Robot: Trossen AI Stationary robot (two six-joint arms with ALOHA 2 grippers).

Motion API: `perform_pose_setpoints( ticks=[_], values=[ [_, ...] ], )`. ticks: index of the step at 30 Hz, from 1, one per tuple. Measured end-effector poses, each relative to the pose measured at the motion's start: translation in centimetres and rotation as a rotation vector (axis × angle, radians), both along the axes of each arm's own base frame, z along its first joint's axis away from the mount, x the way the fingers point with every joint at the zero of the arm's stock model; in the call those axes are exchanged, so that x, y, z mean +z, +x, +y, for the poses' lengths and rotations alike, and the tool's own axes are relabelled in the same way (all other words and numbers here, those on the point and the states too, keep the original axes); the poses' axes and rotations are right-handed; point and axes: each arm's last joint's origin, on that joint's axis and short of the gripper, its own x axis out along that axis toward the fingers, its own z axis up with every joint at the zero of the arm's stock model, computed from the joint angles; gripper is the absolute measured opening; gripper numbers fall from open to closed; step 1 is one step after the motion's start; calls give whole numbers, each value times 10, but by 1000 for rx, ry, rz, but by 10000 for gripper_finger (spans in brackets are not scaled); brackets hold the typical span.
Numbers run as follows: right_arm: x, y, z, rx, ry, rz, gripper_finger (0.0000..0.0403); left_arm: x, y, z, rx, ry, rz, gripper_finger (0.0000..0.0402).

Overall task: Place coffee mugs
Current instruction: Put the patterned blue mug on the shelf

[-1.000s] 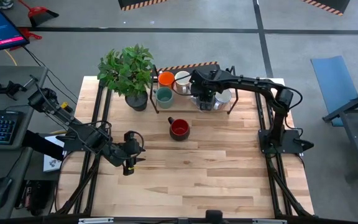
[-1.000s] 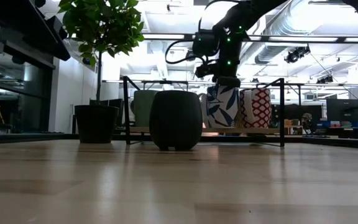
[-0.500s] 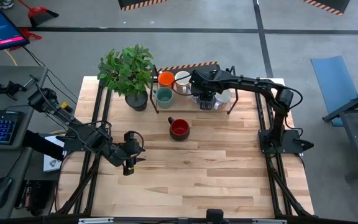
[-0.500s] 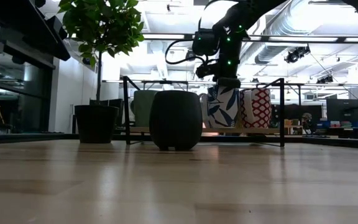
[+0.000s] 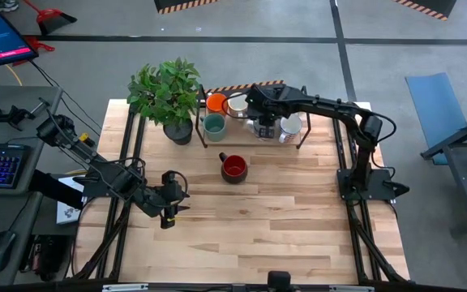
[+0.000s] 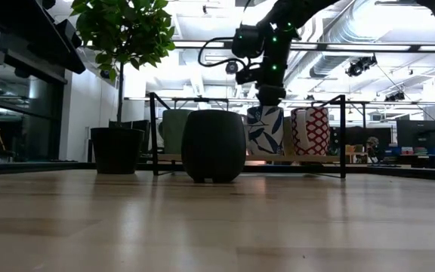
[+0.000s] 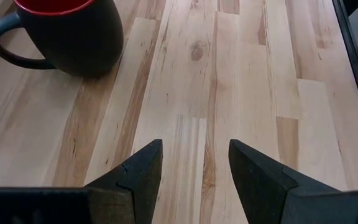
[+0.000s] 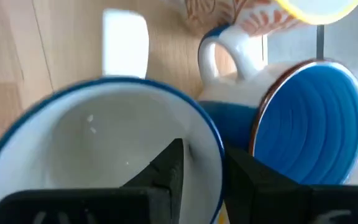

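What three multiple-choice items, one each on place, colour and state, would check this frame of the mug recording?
1. Where does the dark mug with the red inside stand?
A. On the bare table in front of the rack
B. Inside the rack
C. Beside the left arm's base

2. What colour is the inside of the mug nearest the plant pot?
A. Yellow
B. Teal-green
C. Black

3. How is the left gripper?
A. Shut on a mug
B. Open over bare wood
C. Gripping the plant

Key: 1 A, it stands apart from the rack; 2 B, seen from above; 3 B, its fingers stand apart, holding nothing.
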Motion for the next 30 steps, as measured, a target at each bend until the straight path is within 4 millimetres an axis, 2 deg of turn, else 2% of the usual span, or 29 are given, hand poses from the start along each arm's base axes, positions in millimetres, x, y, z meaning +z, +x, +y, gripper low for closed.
perform_pose_setpoints(
  ticks=[23,30],
  values=[
    [1,-4,3,-55,-33,51,72,0,0,0,-1,1,0,172],
    [17,-11,7,-70,-42,0,72,0,0,0,-1,1,0,172]
  ],
)
